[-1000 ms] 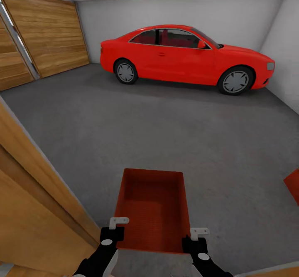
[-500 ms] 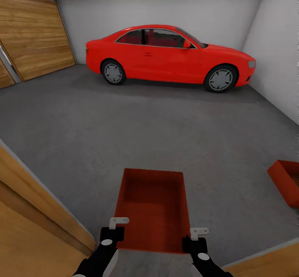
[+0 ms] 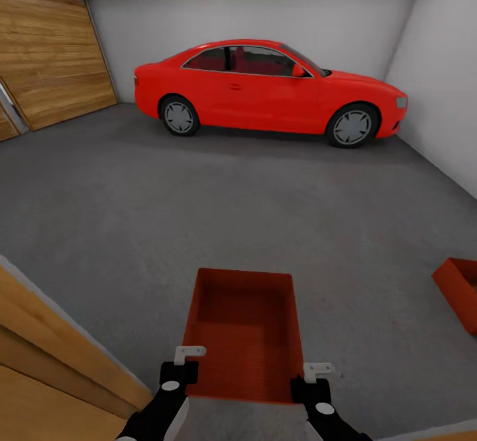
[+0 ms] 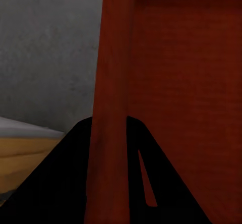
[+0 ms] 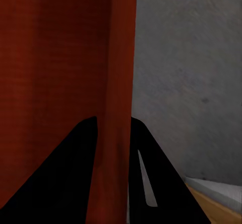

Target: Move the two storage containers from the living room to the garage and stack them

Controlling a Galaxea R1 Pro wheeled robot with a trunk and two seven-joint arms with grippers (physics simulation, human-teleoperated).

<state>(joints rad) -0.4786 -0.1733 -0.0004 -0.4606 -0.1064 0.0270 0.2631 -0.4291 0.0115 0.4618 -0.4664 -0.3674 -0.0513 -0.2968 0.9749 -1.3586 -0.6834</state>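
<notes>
I hold one orange-red storage container [image 3: 245, 335] low in front of me over the garage's dark grey floor [image 3: 232, 202]. My left gripper [image 3: 180, 368] is shut on its near left wall and my right gripper [image 3: 310, 381] on its near right wall. In the left wrist view the thin red wall [image 4: 113, 82] runs between the dark fingers of the left gripper [image 4: 108, 133]. The right wrist view has the other wall [image 5: 121, 82] clamped in the right gripper [image 5: 113, 133]. The second storage container [image 3: 460, 289] rests on the floor at the right edge, cut off by the frame.
A red coupe car [image 3: 265, 90] is parked along the white back wall. A wooden garage door [image 3: 53, 57] covers the left wall. A wood door leaf [image 3: 46, 355] stands close at my lower left. Open floor lies between me and the car.
The camera has swung right and moved forward, so the car and doors shifted left. The floor container came further into view. The held container stays fixed between my grippers.
</notes>
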